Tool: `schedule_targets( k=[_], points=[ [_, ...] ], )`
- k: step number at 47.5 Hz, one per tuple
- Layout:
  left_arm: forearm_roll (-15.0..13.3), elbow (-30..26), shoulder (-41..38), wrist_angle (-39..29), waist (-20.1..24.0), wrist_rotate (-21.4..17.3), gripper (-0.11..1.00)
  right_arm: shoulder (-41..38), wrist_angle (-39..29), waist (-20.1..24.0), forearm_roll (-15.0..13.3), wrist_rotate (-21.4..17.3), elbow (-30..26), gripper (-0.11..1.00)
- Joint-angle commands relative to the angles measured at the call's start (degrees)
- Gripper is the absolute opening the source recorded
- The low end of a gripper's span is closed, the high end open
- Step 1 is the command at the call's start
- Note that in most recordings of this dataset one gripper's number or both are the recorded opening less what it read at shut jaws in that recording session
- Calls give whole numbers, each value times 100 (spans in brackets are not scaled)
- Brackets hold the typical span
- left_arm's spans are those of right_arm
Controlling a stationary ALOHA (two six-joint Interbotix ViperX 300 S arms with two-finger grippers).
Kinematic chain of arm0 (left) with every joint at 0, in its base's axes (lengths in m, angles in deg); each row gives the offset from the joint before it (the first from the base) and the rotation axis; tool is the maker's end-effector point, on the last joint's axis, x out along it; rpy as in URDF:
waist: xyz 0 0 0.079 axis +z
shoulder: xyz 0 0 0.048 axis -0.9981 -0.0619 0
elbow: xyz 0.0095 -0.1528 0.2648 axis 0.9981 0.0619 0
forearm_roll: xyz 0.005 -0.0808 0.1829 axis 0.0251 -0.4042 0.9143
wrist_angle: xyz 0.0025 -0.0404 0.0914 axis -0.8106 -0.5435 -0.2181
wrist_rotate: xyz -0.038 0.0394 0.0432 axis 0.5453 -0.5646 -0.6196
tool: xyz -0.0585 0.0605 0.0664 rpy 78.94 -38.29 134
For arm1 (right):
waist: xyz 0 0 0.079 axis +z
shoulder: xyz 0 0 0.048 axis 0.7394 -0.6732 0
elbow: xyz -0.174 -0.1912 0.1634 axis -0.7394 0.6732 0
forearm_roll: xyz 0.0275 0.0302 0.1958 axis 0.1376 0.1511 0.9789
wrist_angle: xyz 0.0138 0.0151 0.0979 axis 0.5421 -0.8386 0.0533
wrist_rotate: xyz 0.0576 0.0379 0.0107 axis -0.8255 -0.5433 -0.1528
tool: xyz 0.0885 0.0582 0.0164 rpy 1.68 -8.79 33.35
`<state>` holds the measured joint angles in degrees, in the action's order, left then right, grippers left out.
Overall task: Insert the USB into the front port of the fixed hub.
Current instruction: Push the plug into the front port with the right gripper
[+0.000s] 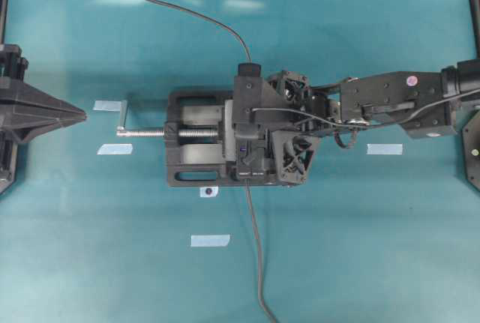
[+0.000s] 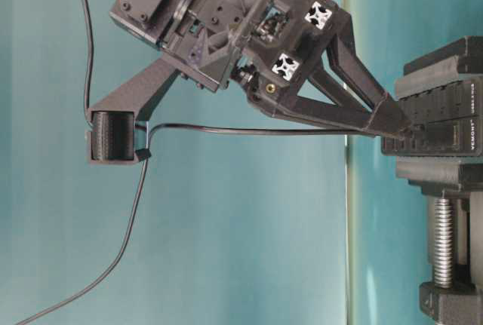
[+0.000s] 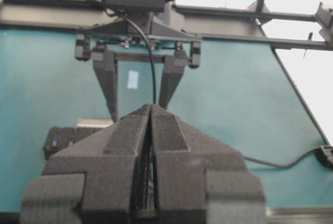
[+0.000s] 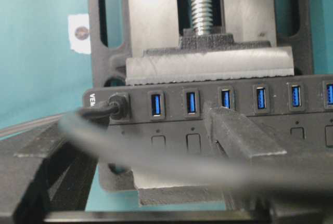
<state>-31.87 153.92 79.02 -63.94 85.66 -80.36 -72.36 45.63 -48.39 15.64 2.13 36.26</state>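
From my overhead feed, going left to right: the left gripper [image 1: 75, 117] sat at the left edge of the frame, well apart from everything else, its jaws pressed together with nothing between them. Bits of pale tape [image 1: 115, 148] dotted the teal table [image 1: 360, 248] near it. At mid-frame stood the black vise [image 1: 184, 173], its silver screw [image 1: 142, 133] poking out toward the left. Just right of the screw, the fixed hub [image 4: 218, 102] was clamped in the vise. In my right wrist view the USB [image 4: 118, 105] was seated in the leftmost port of the hub's row, with the blue ports to its right all unoccupied, and its cable [image 4: 156, 156] swept blurred across the foreground. The right gripper [image 1: 247, 132] hovered over the hub from the right side of the overhead frame; its fingers [image 4: 242, 135] stood spread wide and clasped nothing, the plug sitting free of them
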Motion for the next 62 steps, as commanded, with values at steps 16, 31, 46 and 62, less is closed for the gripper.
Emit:
schedule_targets(
  k=[16,31,46,62],
  points=[
    [9,-105,44,53,0,0,0,202,18,35,9,-70,-70,70],
    [9,-97,44,44,0,0,0,202,18,44,18,-70,-70,70],
    [9,-105,44,53,0,9,0,202,18,167,88,-70,-62,70],
    [9,-97,44,53,0,18,0,246,-62,255,158,-79,-97,70]
  ],
)
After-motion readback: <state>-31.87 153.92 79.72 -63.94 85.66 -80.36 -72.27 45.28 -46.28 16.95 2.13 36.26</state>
